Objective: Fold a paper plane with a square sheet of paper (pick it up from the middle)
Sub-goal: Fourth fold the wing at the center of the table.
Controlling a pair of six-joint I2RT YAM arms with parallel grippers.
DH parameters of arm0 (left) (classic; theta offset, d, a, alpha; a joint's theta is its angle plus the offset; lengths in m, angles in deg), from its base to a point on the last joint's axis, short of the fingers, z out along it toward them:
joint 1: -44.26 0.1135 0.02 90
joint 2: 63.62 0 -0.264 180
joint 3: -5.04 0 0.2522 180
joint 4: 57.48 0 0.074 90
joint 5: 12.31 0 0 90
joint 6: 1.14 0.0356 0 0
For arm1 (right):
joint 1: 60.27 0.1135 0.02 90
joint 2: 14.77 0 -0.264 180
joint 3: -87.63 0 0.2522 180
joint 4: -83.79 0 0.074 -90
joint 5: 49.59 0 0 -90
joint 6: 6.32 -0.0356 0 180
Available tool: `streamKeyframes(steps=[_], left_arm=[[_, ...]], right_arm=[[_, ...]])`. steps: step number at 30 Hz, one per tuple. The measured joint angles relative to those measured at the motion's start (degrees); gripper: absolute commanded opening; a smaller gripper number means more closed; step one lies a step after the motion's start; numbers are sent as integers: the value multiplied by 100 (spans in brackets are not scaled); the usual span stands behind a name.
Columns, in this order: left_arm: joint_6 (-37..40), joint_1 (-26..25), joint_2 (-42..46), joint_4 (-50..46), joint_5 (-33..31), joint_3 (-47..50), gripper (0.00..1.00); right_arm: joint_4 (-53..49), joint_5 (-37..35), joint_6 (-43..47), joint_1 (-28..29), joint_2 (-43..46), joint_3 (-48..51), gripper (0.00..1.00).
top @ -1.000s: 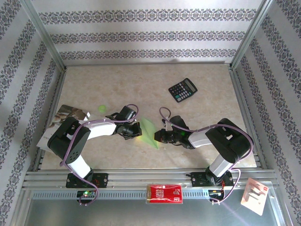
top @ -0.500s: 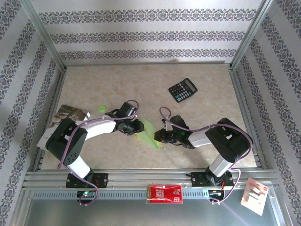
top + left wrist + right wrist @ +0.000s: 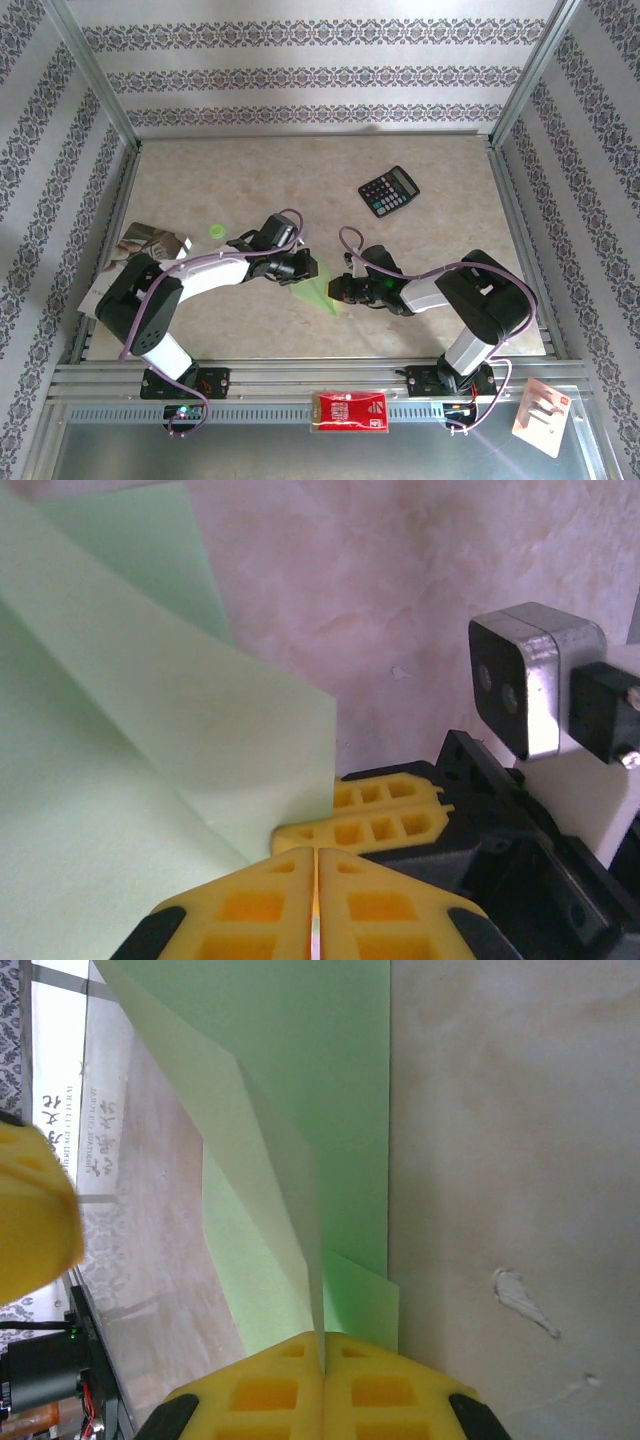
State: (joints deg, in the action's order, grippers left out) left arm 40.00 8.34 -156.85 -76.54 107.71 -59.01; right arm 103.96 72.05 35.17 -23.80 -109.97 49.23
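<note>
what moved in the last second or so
The left gripper swung right and slightly away from the bases, toward the right gripper, and now sits over the far end of the green paper. The right gripper kept its jaws shut on the paper; the calculator and green dot stayed put.

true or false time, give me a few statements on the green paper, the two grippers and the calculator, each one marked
1. The thin light green paper lies between the left gripper and the right gripper. True.
2. The right gripper is shut on the paper. True.
3. The paper is a flat, unfolded square. False: it shows creases and overlapping layers.
4. The black calculator sits at the near edge of the table. False: it lies farther back, beyond the right gripper.
5. The tiny round green dot lies on the calculator. False: it lies on the table, well apart from it.
</note>
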Motion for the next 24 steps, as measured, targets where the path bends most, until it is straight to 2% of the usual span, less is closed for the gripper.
streamKeyframes(steps=[15,24], left_arm=[[0,2,-879,197,105,-354,7],[0,4,-981,326,83,-352,7]], right_arm=[[0,26,0,-13,-11,-7,0],[0,37,-2,-24,-13,-7,0]])
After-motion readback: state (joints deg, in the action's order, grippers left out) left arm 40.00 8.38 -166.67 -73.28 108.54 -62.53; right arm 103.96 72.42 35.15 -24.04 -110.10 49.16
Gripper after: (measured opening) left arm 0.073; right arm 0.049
